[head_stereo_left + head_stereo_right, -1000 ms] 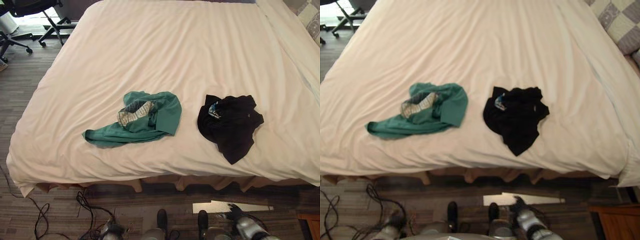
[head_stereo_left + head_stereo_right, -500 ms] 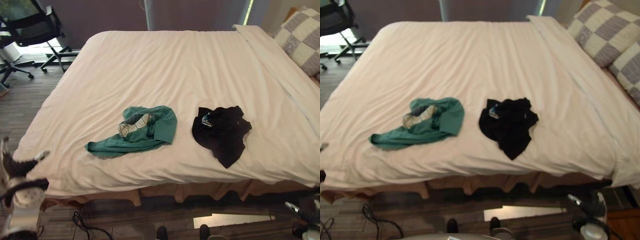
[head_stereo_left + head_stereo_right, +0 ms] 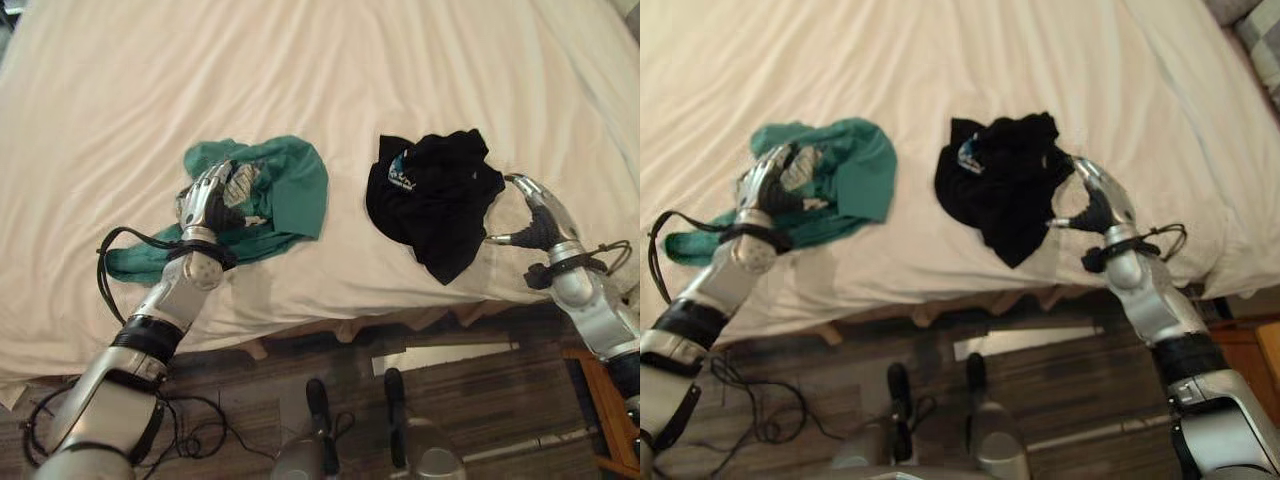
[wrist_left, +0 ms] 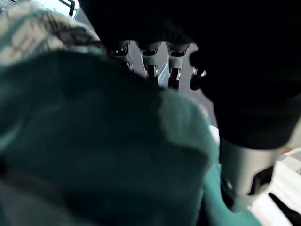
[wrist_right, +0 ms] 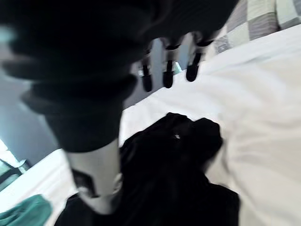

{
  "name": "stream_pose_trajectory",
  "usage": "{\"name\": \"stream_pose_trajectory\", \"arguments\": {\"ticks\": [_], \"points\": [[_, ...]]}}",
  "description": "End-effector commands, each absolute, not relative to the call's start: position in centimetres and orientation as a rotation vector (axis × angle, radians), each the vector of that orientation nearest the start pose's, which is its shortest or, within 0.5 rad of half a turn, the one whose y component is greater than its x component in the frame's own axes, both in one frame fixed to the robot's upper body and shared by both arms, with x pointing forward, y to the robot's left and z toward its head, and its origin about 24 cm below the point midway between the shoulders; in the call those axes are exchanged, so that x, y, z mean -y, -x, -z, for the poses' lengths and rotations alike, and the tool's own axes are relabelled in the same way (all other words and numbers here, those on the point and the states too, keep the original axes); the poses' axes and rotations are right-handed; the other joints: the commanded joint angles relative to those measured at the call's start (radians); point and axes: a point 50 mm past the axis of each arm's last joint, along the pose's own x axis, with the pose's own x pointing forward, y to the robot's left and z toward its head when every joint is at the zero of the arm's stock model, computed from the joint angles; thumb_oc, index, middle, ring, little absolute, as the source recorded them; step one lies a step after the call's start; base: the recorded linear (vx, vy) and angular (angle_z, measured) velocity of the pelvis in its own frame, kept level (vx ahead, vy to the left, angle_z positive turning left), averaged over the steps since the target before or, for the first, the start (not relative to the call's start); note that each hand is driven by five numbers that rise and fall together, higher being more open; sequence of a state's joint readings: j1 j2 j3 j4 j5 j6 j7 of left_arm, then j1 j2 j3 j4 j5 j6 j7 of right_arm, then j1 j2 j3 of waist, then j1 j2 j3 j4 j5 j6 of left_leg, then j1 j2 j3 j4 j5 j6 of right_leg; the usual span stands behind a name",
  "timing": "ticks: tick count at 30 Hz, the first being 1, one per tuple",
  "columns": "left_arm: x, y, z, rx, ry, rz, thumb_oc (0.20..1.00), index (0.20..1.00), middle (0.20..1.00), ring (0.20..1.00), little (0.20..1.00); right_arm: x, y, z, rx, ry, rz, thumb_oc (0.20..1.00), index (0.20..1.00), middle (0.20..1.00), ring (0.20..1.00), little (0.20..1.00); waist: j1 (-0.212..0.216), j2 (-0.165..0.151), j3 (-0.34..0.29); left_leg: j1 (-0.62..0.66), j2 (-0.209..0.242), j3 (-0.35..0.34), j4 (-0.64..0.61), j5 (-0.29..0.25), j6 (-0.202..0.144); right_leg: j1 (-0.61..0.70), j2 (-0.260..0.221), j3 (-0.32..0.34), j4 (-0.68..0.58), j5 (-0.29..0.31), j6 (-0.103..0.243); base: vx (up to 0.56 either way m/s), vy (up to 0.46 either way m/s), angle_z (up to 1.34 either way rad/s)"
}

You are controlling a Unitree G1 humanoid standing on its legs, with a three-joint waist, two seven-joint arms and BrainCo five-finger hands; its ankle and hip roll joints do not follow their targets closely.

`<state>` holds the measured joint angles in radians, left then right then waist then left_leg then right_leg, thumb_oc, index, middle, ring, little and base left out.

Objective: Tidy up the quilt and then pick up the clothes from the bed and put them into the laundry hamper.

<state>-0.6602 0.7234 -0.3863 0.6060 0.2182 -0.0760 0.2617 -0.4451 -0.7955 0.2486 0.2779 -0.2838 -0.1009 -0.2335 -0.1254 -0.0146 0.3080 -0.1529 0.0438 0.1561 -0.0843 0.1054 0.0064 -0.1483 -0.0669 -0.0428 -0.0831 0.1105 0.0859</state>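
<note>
While both arms hung low by the floor a second ago, the left hand (image 3: pixel 207 200) now moves with spread fingers at the green garment (image 3: pixel 290 185) and the right hand (image 3: pixel 535 212), fingers spread, flanks the black garment (image 3: pixel 435 195) on the quilt (image 3: pixel 330 70), so picking up begins.

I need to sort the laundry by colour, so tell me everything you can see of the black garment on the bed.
The black garment is soft, crumpled cloth bunched in a loose heap on the white quilt near the bed's front edge, with a small blue and white print near its top. One corner trails toward the edge. The right hand, open, hovers at its side. The green garment lies apart.
</note>
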Motion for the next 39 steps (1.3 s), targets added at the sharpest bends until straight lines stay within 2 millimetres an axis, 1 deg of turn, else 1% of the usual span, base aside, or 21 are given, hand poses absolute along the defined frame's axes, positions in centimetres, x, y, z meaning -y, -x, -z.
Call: {"name": "stream_pose_trajectory", "arguments": {"ticks": [1,2,3,4,9,12,13,15,20,21,22,25,27,28,29,31,33,34,36,37,39], "points": [[-27.4,-37.8,-14.1,0.0,-1.081,-0.273,1.0,1.0,1.0,1.0,1.0,25.1,-32.6,-17.4,0.385,1.121,0.124,1.0,1.0,1.0,1.0,1.0,0.027,-0.022,-0.033,-0.034,0.006,0.037,-0.003,-0.011,-0.054,-0.072,-0.026,0.019,-0.003,0.071,0.055,-0.04,-0.033,-0.01],[-27.3,-37.9,-14.1,0.002,-1.08,-0.273,1.0,1.0,1.0,1.0,1.0,25.1,-32.6,-17.4,0.386,1.121,0.126,1.0,1.0,1.0,1.0,1.0,0.028,-0.022,-0.033,-0.035,0.006,0.036,-0.003,-0.01,-0.054,-0.073,-0.026,0.018,-0.003,0.071,0.055,0.0,0.0,0.0],[-27.9,-37.8,-13.2,-0.065,-1.127,-0.264,0.366,0.366,0.366,0.366,0.366,25.0,-32.7,-17.6,0.39,1.127,0.117,1.0,1.0,1.0,1.0,1.0,0.028,-0.02,-0.029,-0.038,0.006,0.037,-0.003,-0.008,-0.056,-0.077,-0.027,0.017,-0.004,0.073,0.056,0.0,0.0,0.0],[-28.4,-37.7,-12.1,-0.138,-1.159,-0.254,0.2,0.2,0.2,0.2,0.2,24.7,-32.9,-18.0,0.405,1.139,0.107,1.0,1.0,1.0,1.0,1.0,0.03,-0.019,-0.023,-0.045,0.007,0.036,-0.003,-0.005,-0.058,-0.084,-0.028,0.015,-0.004,0.074,0.055,-0.03,-0.033,-0.01],[-29.5,-35.4,-7.1,-0.331,-1.198,-0.172,0.2,0.2,0.2,0.2,0.2,24.6,-34.6,-19.8,0.4,1.205,0.113,1.0,1.0,1.0,1.0,1.0,0.067,-0.011,-0.011,-0.075,0.011,0.032,-0.003,0.009,-0.072,-0.111,-0.034,0.005,-0.004,0.081,0.052,-0.01,-0.051,-0.01],[-28.9,-33.1,-3.2,-0.379,-1.107,-0.126,0.2,0.2,0.2,0.2,0.2,25.4,-36.1,-20.3,0.327,1.257,0.132,1.0,1.0,1.0,1.0,1.0,0.106,-0.004,-0.004,-0.089,0.01,0.026,-0.003,0.02,-0.078,-0.119,-0.035,-0.004,-0.004,0.082,0.048,0.0,-0.059,-0.02],[-28.4,-31.1,-0.9,-0.392,-1.02,-0.091,0.2,0.2,0.2,0.2,0.2,26.1,-36.9,-20.3,0.265,1.297,0.143,1.0,1.0,1.0,1.0,1.0,0.13,0.006,0.0,-0.097,0.009,0.019,-0.003,0.025,-0.082,-0.123,-0.035,-0.011,-0.004,0.08,0.043,0.01,-0.055,0.01],[-28.3,-30.1,-0.3,-0.381,-0.971,-0.08,0.2,0.2,0.2,0.2,0.2,26.2,-37.4,-20.6,0.243,1.317,0.145,1.0,1.0,1.0,1.0,1.0,0.136,0.014,0.0,-0.101,0.009,0.014,-0.003,0.027,-0.083,-0.126,-0.035,-0.015,-0.004,0.079,0.042,0.01,-0.038,0.05],[-28.5,-25.4,0.7,-0.313,-0.646,-0.084,0.2,0.2,0.2,0.2,0.2,29.9,-38.0,-18.7,-0.017,1.335,0.204,1.0,1.0,1.0,1.0,1.0,0.195,0.059,0.008,-0.107,-0.001,-0.006,-0.003,0.037,-0.086,-0.118,-0.041,-0.041,-0.004,0.076,0.036,0.01,-0.024,0.08],[-28.3,-24.6,0.8,-0.3,-0.533,-0.088,0.2,0.2,0.2,0.2,0.2,30.7,-38.0,-17.9,-0.083,1.316,0.216,1.0,1.0,1.0,1.0,1.0,0.203,0.066,0.006,-0.112,-0.005,-0.01,-0.003,0.042,-0.086,-0.119,-0.043,-0.045,-0.004,0.079,0.035,0.0,-0.011,0.12],[-28.5,-24.0,0.5,-0.279,-0.433,-0.089,0.2,0.2,0.2,0.2,0.2,31.4,-37.8,-16.9,-0.15,1.304,0.208,0.2,0.2,0.2,0.2,0.2,0.212,0.075,0.005,-0.114,-0.008,-0.016,-0.003,0.045,-0.086,-0.116,-0.044,-0.052,-0.004,0.078,0.034,0.0,-0.007,0.22],[-28.3,-22.4,0.0,-0.244,-0.196,-0.023,0.2,0.2,0.2,0.2,0.2,32.8,-36.9,-14.4,-0.288,1.22,0.201,0.2,0.2,0.2,0.2,0.2,0.23,0.097,-0.002,-0.11,-0.016,-0.031,-0.003,0.046,-0.086,-0.103,-0.052,-0.073,-0.004,0.074,0.037,0.01,0.012,0.29],[-27.2,-21.6,0.3,-0.249,-0.083,0.065,0.2,0.2,0.2,0.2,0.2,32.4,-36.3,-12.0,-0.319,1.132,0.168,0.2,0.2,0.2,0.2,0.2,0.233,0.104,-0.01,-0.097,-0.02,-0.037,-0.003,0.041,-0.084,-0.084,-0.055,-0.084,-0.004,0.068,0.039,0.03,0.055,0.28],[-26.2,-21.1,0.8,-0.271,-0.032,0.146,0.2,0.2,0.2,0.2,0.2,31.5,-35.2,-9.2,-0.315,1.048,0.12,0.2,0.2,0.2,0.2,0.2,0.223,0.099,-0.017,-0.081,-0.021,-0.041,-0.003,0.032,-0.08,-0.064,-0.056,-0.089,-0.004,0.062,0.042,0.03,0.053,0.28],[-26.2,-21.1,0.8,-0.273,-0.033,0.147,0.2,0.2,0.2,0.2,0.2,31.6,-35.1,-9.1,-0.317,1.047,0.121,0.2,0.2,0.2,0.2,0.2,0.225,0.099,-0.018,-0.08,-0.021,-0.041,-0.003,0.032,-0.079,-0.062,-0.056,-0.09,-0.004,0.062,0.042,0.03,0.059,0.38],[-25.7,-20.9,1.4,-0.31,-0.083,0.192,0.2,0.2,0.2,0.2,0.2,30.4,-33.2,-6.0,-0.309,0.971,0.055,0.2,0.2,0.2,0.2,0.2,0.207,0.08,-0.03,-0.06,-0.018,-0.039,-0.003,0.017,-0.074,-0.043,-0.058,-0.094,-0.004,0.056,0.045,0.04,0.043,0.35],[-25.5,-20.9,2.6,-0.371,-0.138,0.204,0.2,0.2,0.2,0.2,0.2,29.2,-30.8,-3.4,-0.301,0.87,-0.005,0.2,0.2,0.2,0.2,0.2,0.185,0.05,-0.047,-0.029,-0.015,-0.035,-0.003,-0.004,-0.066,-0.015,-0.059,-0.094,-0.004,0.048,0.048,0.09,0.052,0.07],[-25.1,-20.6,4.3,-0.44,-0.169,0.194,0.2,0.2,0.2,0.2,0.2,27.7,-27.7,-0.5,-0.32,0.713,-0.057,0.2,0.2,0.2,0.2,0.2,0.154,0.017,-0.06,0.011,-0.012,-0.026,-0.003,-0.027,-0.057,0.018,-0.058,-0.088,-0.004,0.04,0.05,0.09,0.053,0.02],[-25.0,-20.4,4.9,-0.47,-0.181,0.188,0.2,0.2,0.2,0.2,0.2,27.2,-26.3,0.8,-0.348,0.653,-0.072,0.2,0.2,0.2,0.2,0.2,0.142,0.005,-0.071,0.024,-0.013,-0.022,-0.003,-0.033,-0.052,0.027,-0.058,-0.085,-0.004,0.041,0.051,0.09,0.064,-0.01],[-24.6,-20.0,6.2,-0.523,-0.188,0.171,0.2,0.2,0.2,0.2,0.2,25.8,-23.5,3.3,-0.408,0.465,-0.092,0.2,0.2,0.2,0.2,0.2,0.114,-0.018,-0.084,0.061,-0.013,-0.006,-0.003,-0.047,-0.046,0.051,-0.055,-0.071,0.0,0.043,0.052,0.09,0.108,-0.2],[-24.1,-19.5,7.0,-0.559,-0.167,0.162,0.2,0.2,0.2,0.2,0.2,25.0,-20.7,5.7,-0.49,0.311,-0.094,0.2,0.2,0.2,0.2,0.2,0.091,-0.033,-0.094,0.089,-0.01,0.008,-0.003,-0.055,-0.042,0.059,-0.049,-0.055,0.033,0.033,0.05,0.05,0.117,-0.24]]}}
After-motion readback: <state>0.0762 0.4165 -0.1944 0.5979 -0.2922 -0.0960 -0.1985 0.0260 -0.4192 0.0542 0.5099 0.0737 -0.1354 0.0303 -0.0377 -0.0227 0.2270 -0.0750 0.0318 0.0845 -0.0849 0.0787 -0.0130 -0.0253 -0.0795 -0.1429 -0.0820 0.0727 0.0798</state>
